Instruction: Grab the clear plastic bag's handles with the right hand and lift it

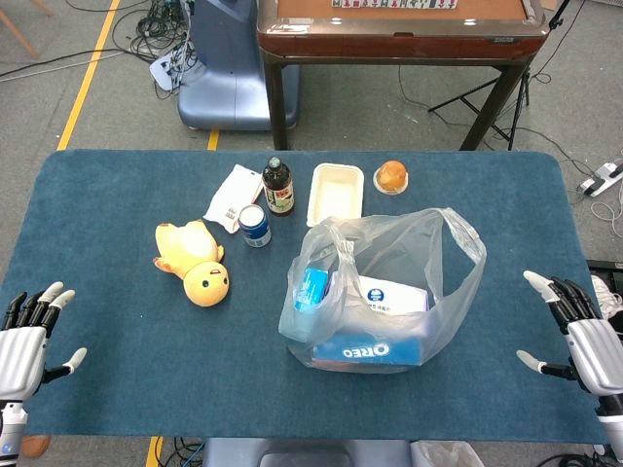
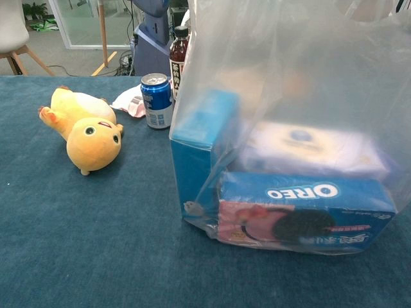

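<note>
The head view is looking steeply down from above the near table edge, taking in both hands. The chest view is sitting low, facing across the cloth, close against the clear plastic bag. Both are sharing the bag, Oreo box, can and duck.

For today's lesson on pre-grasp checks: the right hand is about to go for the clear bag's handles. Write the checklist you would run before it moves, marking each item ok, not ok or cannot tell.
1. Right hand free, fingers apart: ok.
2. Left hand holding nothing and well away from the bag: ok.
3. Clear plastic bag standing with its mouth open upward: ok.
4. Handles visible and reachable: one loop shows on the far right side; the second, cannot tell.
5. Path from right hand to bag free of objects: ok.
6. Oreo box and other contents fully inside the bag: ok.
</note>
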Controlling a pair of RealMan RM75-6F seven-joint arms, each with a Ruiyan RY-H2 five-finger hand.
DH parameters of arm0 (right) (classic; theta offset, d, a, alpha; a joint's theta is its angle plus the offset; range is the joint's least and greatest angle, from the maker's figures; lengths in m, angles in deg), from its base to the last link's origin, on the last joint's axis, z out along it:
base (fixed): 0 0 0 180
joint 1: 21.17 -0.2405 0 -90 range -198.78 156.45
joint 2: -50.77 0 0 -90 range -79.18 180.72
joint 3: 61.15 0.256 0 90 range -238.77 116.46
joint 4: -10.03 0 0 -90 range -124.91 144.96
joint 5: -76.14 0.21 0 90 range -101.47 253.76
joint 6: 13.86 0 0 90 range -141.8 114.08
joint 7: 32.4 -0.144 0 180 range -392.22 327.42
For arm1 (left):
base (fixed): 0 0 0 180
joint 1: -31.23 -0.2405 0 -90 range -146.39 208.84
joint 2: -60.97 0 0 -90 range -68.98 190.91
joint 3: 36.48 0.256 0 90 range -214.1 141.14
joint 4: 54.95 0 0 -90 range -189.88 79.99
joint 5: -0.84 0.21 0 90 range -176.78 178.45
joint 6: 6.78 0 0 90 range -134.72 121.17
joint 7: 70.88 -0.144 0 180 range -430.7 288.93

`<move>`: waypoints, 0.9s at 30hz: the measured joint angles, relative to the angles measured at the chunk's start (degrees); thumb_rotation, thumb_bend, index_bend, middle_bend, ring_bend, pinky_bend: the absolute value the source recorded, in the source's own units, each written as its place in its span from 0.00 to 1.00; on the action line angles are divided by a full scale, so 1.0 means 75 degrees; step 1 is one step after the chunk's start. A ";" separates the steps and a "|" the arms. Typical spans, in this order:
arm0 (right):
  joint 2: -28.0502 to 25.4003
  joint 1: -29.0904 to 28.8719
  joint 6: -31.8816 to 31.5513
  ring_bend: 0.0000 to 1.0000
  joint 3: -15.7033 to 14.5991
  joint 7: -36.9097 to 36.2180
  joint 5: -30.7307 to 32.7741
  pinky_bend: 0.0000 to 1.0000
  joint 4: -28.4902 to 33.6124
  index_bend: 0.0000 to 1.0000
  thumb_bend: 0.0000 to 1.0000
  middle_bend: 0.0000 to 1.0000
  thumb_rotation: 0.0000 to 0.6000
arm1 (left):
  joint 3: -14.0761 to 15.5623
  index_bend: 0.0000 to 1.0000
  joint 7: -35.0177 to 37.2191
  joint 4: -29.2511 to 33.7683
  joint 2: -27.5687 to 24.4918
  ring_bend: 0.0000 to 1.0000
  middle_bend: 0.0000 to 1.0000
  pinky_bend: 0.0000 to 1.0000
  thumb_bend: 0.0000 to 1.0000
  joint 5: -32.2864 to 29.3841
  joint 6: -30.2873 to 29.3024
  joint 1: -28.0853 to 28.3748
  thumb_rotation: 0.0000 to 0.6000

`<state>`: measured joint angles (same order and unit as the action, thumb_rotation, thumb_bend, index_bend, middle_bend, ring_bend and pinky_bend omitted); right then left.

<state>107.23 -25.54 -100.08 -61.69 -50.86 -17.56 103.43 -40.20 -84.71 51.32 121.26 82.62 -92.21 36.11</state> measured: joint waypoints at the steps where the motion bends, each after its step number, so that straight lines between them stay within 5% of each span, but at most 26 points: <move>1: -0.0006 -0.0002 -0.0006 0.00 0.0001 -0.0001 -0.0012 0.00 0.0003 0.00 0.00 0.11 1.00 | 0.0008 0.16 0.0000 0.0003 -0.0001 0.09 0.08 0.01 0.18 0.0005 -0.0002 -0.0004 1.00; 13: -0.0198 -0.0146 -0.0047 0.00 0.0096 -0.0486 -0.0133 0.02 0.0067 0.00 0.00 0.12 1.00 | 0.0083 0.16 0.0076 0.0092 -0.0064 0.09 0.08 0.01 0.18 0.0165 -0.0146 -0.0096 1.00; 27: -0.1144 -0.1583 0.1341 0.00 0.0372 -0.2874 -0.0530 0.02 0.0493 0.00 0.00 0.12 1.00 | 0.0154 0.17 0.0242 0.0115 -0.0134 0.09 0.08 0.01 0.18 0.0305 -0.0353 -0.0247 1.00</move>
<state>98.65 -37.41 -90.02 -58.90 -72.42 -21.53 107.13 -39.04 -82.90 52.19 120.26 84.91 -94.86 34.25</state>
